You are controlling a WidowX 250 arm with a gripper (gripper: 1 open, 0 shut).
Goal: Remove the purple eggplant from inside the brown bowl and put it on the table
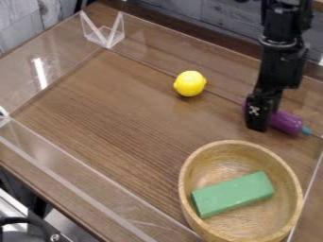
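The purple eggplant (290,122) lies on the table (113,113) at the right, outside the brown bowl (186,185), its thin stem tip pointing right. My gripper (260,120) points down over the eggplant's left end and hides that end. Its jaws stand open, seen side-on, with one dark finger (259,109) bearing a white mark facing the camera. I cannot tell whether a finger touches the eggplant. The wide wooden bowl sits at the front right and holds a green block (232,194).
A yellow ball (190,83) rests on the table left of the gripper. Low clear acrylic walls (38,71) edge the tabletop, with a folded clear piece (102,28) at the back left corner.
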